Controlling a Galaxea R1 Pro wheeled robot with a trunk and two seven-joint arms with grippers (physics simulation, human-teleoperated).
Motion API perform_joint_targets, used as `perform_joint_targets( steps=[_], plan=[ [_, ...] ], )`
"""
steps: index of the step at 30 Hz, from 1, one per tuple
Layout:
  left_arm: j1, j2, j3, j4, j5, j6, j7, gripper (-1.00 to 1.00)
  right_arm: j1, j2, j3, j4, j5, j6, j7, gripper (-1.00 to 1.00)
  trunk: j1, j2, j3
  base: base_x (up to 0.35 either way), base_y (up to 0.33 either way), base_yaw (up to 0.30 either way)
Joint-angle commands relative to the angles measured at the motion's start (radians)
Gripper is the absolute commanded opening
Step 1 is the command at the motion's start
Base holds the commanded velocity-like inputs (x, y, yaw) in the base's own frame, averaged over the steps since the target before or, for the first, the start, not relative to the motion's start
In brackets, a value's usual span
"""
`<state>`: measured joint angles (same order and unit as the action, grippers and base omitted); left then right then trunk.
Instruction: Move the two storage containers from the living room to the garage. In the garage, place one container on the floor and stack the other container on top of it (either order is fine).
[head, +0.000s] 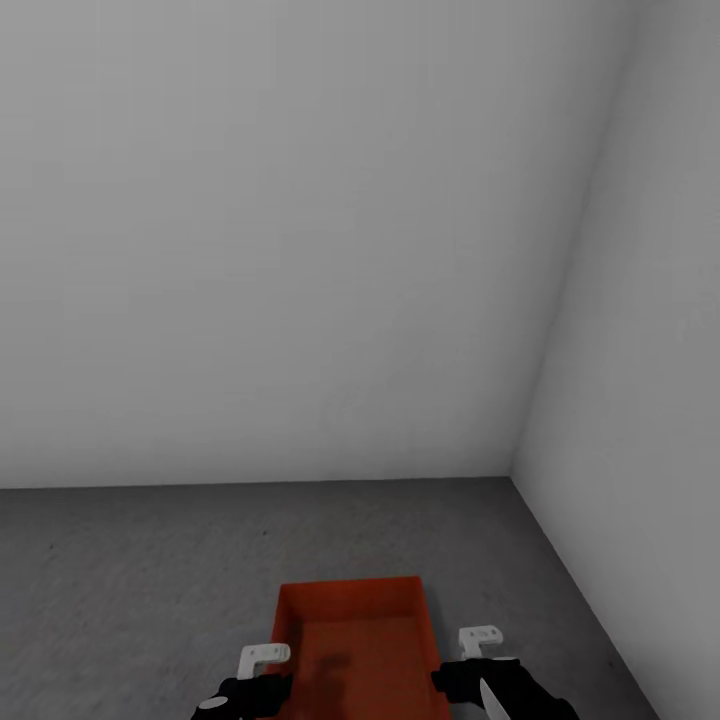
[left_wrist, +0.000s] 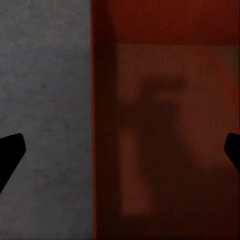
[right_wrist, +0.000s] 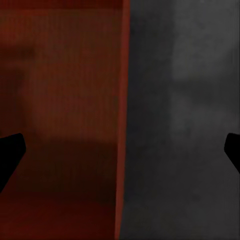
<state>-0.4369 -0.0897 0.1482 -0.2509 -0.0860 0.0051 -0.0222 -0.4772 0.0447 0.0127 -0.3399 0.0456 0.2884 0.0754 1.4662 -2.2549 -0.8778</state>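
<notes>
An orange-red storage container sits in front of the robot, near the corner where two plain pale grey walls meet, with the dark grey concrete floor spread around it. Whether it rests on the concrete or hangs just above it, I cannot tell. The bin is open-topped, its ribbed inside in shadow.

The left gripper is at the container's left wall and the right gripper at its right wall — each straddling its rim, one finger over the inside of the bin and the other over the floor outside. In the left wrist view the left gripper has its dark fingertips spread far apart at the picture's edges, the bin's wall running between them untouched. The right gripper stands the same way — wide open, holding nothing, with the container's wall between its tips.
</notes>
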Motion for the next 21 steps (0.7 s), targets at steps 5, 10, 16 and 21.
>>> perform_joint_targets(
  steps=[5, 10, 16, 21],
  plan=[
    [0.000, -0.001, 0.008, -0.001, -0.009, 0.001, -0.002, 1.00, 0.000, 0.000, 0.001, -0.002, 0.005, 0.006, 0.003, 1.00, -0.019, 0.035, 0.015, 0.000, 0.000, 0.000],
    [0.000, -0.001, 0.008, -0.001, -0.009, 0.001, -0.002, 1.00, 0.000, 0.000, 0.001, -0.002, 0.005, 0.006, 0.003, 1.00, -0.039, 0.070, 0.030, 0.000, 0.000, 0.000],
    [0.000, -0.002, 0.008, 0.000, -0.009, 0.001, -0.001, 1.00, 0.000, 0.000, 0.001, -0.002, 0.005, 0.006, 0.003, 1.00, -0.062, 0.112, 0.049, 0.000, 0.000, 0.000],
    [0.000, -0.002, 0.008, 0.001, -0.009, 0.001, 0.000, 1.00, 0.000, 0.000, 0.001, -0.002, 0.005, 0.005, 0.002, 1.00, -0.081, 0.147, 0.065, 0.000, 0.000, 0.000]
  ],
)
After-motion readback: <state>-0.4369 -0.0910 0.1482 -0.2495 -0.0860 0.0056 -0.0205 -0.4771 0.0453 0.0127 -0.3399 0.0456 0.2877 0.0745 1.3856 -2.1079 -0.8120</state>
